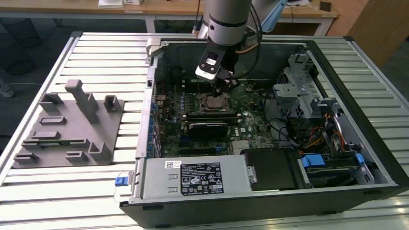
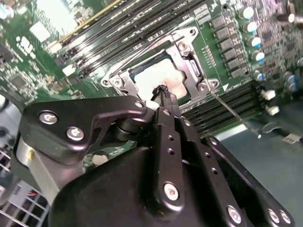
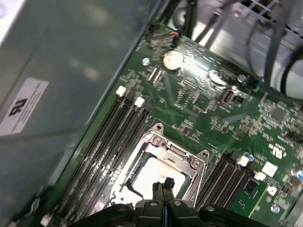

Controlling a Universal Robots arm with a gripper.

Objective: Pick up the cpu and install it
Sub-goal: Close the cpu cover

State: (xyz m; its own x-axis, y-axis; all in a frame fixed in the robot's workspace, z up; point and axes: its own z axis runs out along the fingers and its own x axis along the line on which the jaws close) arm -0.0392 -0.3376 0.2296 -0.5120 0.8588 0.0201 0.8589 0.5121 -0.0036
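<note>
Honestly, almost nothing here is actually readable. In the exterior view, the black label [image 1: 201, 178] on the power supply [image 1: 160, 184] is just tiny print, same for the small white sticker [image 1: 171, 164] near it. The fine print on the white tag [image 3: 22, 106] on the case wall [image 3: 71, 47] in the first wrist view is a blur too.

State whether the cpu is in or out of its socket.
In: the cpu lies flat inside the socket frame in both wrist views.

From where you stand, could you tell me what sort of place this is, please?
Probably a robotics lab bench: an open computer case on a slatted metal table, wooden desks behind.
</note>
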